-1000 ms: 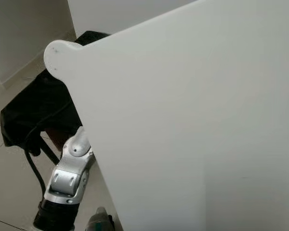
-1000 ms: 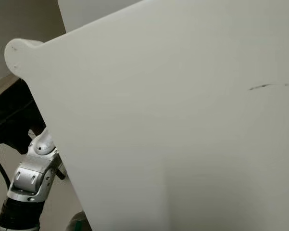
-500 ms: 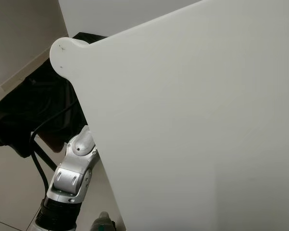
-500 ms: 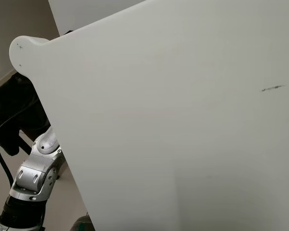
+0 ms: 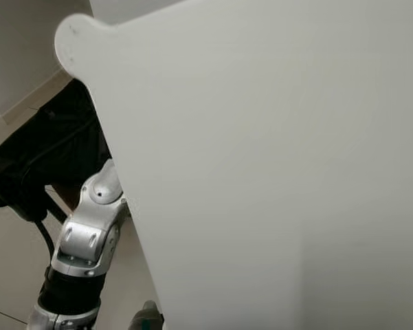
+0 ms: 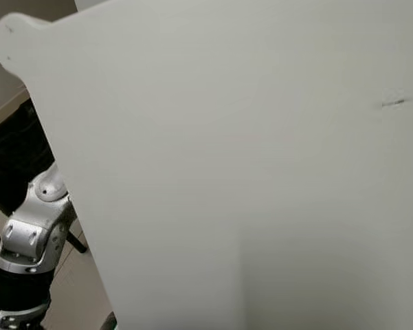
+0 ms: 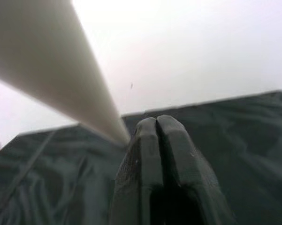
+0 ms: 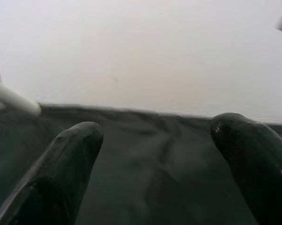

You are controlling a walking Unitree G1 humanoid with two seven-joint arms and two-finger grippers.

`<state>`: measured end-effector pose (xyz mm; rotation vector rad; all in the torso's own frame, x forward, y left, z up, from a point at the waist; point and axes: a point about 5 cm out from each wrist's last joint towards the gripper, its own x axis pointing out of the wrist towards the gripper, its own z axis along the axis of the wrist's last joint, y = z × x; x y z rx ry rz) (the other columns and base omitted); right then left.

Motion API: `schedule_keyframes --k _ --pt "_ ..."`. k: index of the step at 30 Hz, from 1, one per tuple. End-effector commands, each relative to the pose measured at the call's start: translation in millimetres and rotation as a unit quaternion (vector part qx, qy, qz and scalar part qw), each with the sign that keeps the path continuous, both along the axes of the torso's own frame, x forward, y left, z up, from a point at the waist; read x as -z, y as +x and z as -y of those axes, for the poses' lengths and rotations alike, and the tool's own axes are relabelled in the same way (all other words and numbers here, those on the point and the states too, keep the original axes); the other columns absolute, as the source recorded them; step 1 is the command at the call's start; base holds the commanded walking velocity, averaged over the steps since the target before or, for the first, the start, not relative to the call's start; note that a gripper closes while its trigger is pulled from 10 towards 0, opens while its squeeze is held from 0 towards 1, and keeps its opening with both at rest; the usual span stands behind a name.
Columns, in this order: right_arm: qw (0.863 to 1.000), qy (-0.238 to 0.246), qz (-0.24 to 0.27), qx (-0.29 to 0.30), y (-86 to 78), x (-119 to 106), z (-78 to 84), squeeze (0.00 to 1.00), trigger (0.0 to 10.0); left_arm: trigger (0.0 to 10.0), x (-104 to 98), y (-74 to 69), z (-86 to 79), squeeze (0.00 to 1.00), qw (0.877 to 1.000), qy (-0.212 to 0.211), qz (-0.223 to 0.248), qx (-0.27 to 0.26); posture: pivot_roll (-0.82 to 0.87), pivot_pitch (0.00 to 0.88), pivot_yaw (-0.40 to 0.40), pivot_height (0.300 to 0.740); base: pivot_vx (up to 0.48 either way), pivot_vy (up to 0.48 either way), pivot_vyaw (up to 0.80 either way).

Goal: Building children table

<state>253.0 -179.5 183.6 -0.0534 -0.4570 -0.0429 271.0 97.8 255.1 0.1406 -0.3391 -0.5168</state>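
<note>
A large flat white tabletop panel with a rounded corner lobe (image 5: 275, 165) is tilted up close before the head camera, above a work table covered with black cloth. The left end effector (image 7: 156, 123) is pressed closed beside the panel's edge; the right end effector (image 8: 157, 133) is spread open, holding nothing. White legs appear fitted, so assembly seems well along.

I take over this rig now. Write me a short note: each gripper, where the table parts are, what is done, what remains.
Left gripper: shut, empty, beside the edge of the white tabletop panel.
Right gripper: open, empty, over black fabric.
Parts: the panel stands tilted close before the head camera, its rounded corner tab up on the robot's left. The left arm is at its left edge. A work table covered with black cloth stands behind.
Done: legs fitted to the panel.
Left: I can't tell from here what remains.
</note>
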Motion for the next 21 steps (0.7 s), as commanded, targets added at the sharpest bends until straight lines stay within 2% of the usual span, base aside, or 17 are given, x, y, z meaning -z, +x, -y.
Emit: schedule_keyframes --k 1,3,5,13,14,17,20,21 --pt "1.0 0.005 0.016 -0.014 -0.7 -10 -3.5 0.0 10.0 10.0 -9 -7.7 7.7 0.0 0.999 0.008 0.021 0.041 0.07 0.059 -0.002 0.74 0.0 0.0 0.0" --pt "0.999 0.011 0.038 -0.029 2.6 -27 -6.0 0.0 10.0 10.0 -23 -6.7 6.6 0.0 0.998 0.007 0.038 0.048 0.07 0.064 0.0 0.74 0.0 0.0 0.0" --pt "0.998 0.01 0.046 -0.039 3.0 -33 -7.7 0.0 10.0 10.0 -29 -5.5 5.2 0.0 0.998 0.008 0.043 0.046 0.07 0.067 -0.001 0.74 0.0 0.0 0.0" --pt "0.995 0.011 0.053 -0.08 1.6 -50 -11.2 0.0 10.0 10.0 -36 -6.6 7.1 0.0 0.997 0.014 0.038 0.066 0.07 0.075 0.012 0.74 0.0 0.0 0.0" --pt "0.993 -0.011 0.034 -0.111 -0.1 -52 -12.3 0.0 10.0 10.0 -39 -8.7 9.1 0.0 0.995 0.022 0.03 0.09 0.06 0.087 0.029 0.74 0.0 0.0 0.0" --pt "0.99 -0.032 0.018 -0.133 -1.6 -51 -13.3 0.0 10.0 10.0 -41 -9.8 9.6 0.0 0.994 0.026 0.026 0.099 0.06 0.087 0.029 0.74 0.0 0.0 0.0" --pt "0.98 -0.108 -0.031 -0.165 -11.2 -35 -12.1 0.0 10.0 10.0 -40 -12.5 9.6 0.0 0.993 0.035 0.016 0.114 0.05 0.095 0.047 0.74 0.0 0.0 0.0" --pt "0.98 -0.108 -0.031 -0.165 -11.2 -35 -12.1 0.0 10.0 10.0 -40 -12.5 9.6 0.0 0.993 0.035 0.016 0.114 0.05 0.095 0.047 0.74 0.0 0.0 0.0"
